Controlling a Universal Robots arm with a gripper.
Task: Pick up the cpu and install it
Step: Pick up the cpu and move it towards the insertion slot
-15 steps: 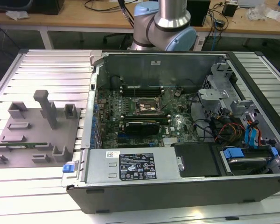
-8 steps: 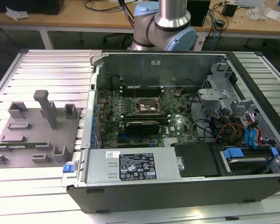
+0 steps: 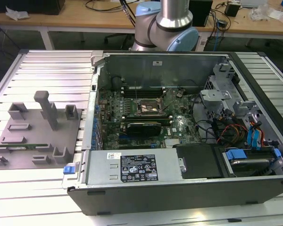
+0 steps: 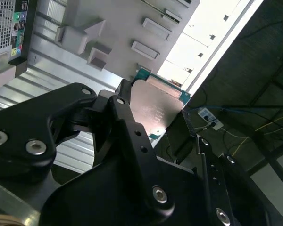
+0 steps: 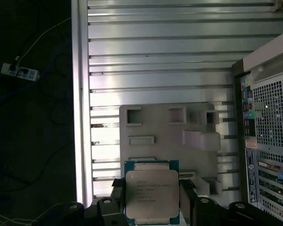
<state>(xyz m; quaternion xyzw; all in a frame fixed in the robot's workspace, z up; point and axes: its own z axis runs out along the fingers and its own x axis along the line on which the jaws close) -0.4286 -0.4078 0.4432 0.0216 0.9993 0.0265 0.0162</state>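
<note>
The arm (image 3: 172,19) hangs above the grey tray (image 5: 170,127) — fingers (image 5: 115,195) pinching the cpu (image 5: 152,195) by its edges.

The arm (image 3: 172,14) is showing at the top centre of the exterior view as a silver-grey metal tube, and pale blue caps (image 3: 188,35) are covering its rounded joints. In the second wrist view the tool (image 4: 153,113) is showing matte black, angular linkage bars. Round silver bolts (image 4: 36,147) with hex sockets are sitting in its pivots, and small holes are running along one finger (image 4: 127,117). In the first wrist view the tool (image 5: 152,197) is appearing as black links with round bolt heads (image 5: 107,202).
</note>
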